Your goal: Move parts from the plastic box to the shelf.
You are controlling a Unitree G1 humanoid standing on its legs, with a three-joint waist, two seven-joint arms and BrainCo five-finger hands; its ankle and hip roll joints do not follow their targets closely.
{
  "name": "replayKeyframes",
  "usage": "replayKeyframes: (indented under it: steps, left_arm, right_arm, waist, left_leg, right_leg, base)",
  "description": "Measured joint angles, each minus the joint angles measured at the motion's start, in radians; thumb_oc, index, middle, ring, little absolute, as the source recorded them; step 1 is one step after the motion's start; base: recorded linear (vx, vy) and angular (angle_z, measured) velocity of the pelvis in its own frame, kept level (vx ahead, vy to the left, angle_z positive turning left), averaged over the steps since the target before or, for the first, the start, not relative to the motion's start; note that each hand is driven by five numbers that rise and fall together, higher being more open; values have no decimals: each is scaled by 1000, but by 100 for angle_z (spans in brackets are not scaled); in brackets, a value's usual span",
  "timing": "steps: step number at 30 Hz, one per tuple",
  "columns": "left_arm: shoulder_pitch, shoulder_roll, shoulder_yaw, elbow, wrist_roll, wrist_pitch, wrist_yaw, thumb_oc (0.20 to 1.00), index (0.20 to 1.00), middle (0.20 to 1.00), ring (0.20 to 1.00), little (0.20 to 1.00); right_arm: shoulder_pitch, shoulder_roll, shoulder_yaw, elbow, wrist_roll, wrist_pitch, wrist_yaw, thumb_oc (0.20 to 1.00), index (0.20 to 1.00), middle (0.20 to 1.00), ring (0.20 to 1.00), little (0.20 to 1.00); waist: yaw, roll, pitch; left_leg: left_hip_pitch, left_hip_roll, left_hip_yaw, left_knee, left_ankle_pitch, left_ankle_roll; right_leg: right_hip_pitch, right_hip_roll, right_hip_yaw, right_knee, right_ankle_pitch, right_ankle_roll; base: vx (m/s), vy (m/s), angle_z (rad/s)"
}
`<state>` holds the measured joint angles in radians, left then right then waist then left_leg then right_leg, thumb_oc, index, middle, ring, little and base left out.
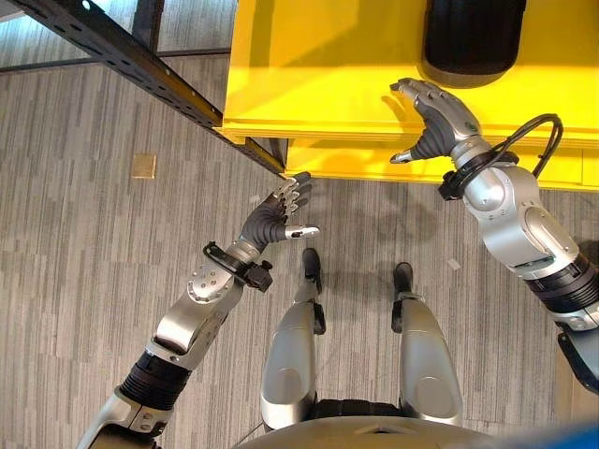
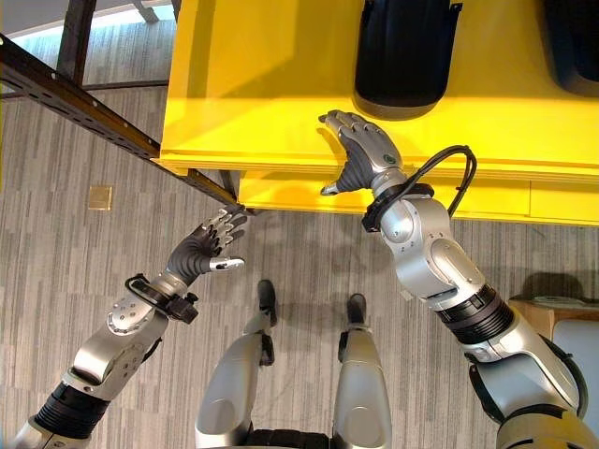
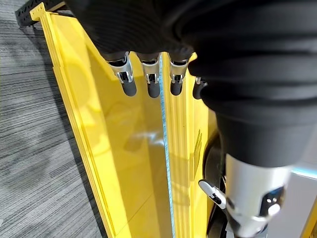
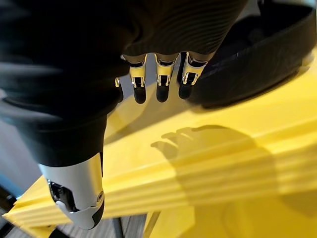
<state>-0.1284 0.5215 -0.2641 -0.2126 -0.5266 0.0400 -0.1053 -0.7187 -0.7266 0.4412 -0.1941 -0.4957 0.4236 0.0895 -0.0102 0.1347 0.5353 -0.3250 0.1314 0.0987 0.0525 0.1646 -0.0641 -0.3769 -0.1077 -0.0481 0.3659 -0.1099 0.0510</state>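
Observation:
A black moulded part [image 1: 473,37] lies on the big yellow shelf, at its near side. My right hand [image 1: 438,120] hovers open over the shelf's front rim, just short of that part, holding nothing; its fingers [image 4: 157,84] point left of the part [image 4: 257,64]. My left hand [image 1: 279,217] is open and empty in the air beside the shelf's near left corner, over the floor. Its fingers [image 3: 148,79] face the lower yellow shelf's front edge. A second black part [image 2: 573,37] shows at the shelf's far right.
A dark metal shelf beam [image 1: 131,61] runs diagonally from the upper left to the yellow shelf's corner. Grey striped carpet lies below, with a small brass floor plate [image 1: 143,166]. A tan object with a grey lid [image 2: 552,313] stands at the right.

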Motion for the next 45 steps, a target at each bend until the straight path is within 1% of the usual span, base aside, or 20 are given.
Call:
replayKeyframes:
  steps: [6, 15, 19, 24, 28, 36, 45]
  left_arm:
    - [5, 0, 1, 0, 0, 0, -4, 1000, 1000, 1000, 1000, 1000]
    - [9, 0, 1, 0, -1, 0, -5, 1000, 1000, 1000, 1000, 1000]
    - [10, 0, 1, 0, -1, 0, -6, 1000, 1000, 1000, 1000, 1000]
    - [10, 0, 2, 0, -1, 0, -6, 1000, 1000, 1000, 1000, 1000]
    - [10, 0, 2, 0, 0, 1, -6, 1000, 1000, 1000, 1000, 1000]
    - [11, 0, 2, 0, 0, 2, -6, 1000, 1000, 1000, 1000, 1000]
    - [14, 0, 2, 0, -1, 2, -6, 1000, 1000, 1000, 1000, 1000]
  right_arm:
    - [3, -1, -10, 67, 0, 43, -14, 1000, 1000, 1000, 1000, 1000]
    - [24, -13, -35, 99, -22, 72, 8, 1000, 1000, 1000, 1000, 1000]
    - [29, -32, -36, 100, -43, 72, 44, 1000, 1000, 1000, 1000, 1000]
    - [29, -32, -36, 106, -69, 72, 49, 1000, 1000, 1000, 1000, 1000]
    - [27, -40, -41, 112, -67, 43, -18, 1000, 1000, 1000, 1000, 1000]
    - [7, -40, -42, 113, -38, 39, -54, 1000, 1000, 1000, 1000, 1000]
    - [6, -40, -66, 116, -38, 40, -57, 1000, 1000, 1000, 1000, 1000]
  waist:
    - [-3, 0, 0]
    - [-11, 0, 0]
    - [-16, 0, 0]
    - [-20, 0, 0]
    - [-21, 0, 0]
    - [-17, 0, 0]
    - [-6, 1, 0]
  left_leg:
    - [2, 0, 0, 0, 0, 0]
    - [3, 0, 1, 0, 0, 0]
    - [3, 1, 1, 0, 0, 0]
    - [4, 1, 1, 0, 0, 0]
    - [12, 1, 1, 0, 0, 1]
    - [12, 1, 1, -1, 0, 1]
    - [12, 1, 1, -1, 0, 1]
  right_leg:
    - [1, 0, 0, 2, 0, 0]
    - [1, 0, 2, 3, 0, 0]
    - [1, 1, 2, 4, 0, 0]
    - [2, 1, 2, 4, 0, 0]
    - [9, 1, 2, 3, 0, 0]
    - [9, 1, 3, 3, 0, 0]
    - [7, 1, 4, 4, 0, 0]
  base:
    - [0, 0, 0]
    - [0, 0, 0]
    - [0, 0, 0]
    - [0, 0, 0]
    - [0, 0, 0]
    - [0, 0, 0]
    - [0, 0, 0]
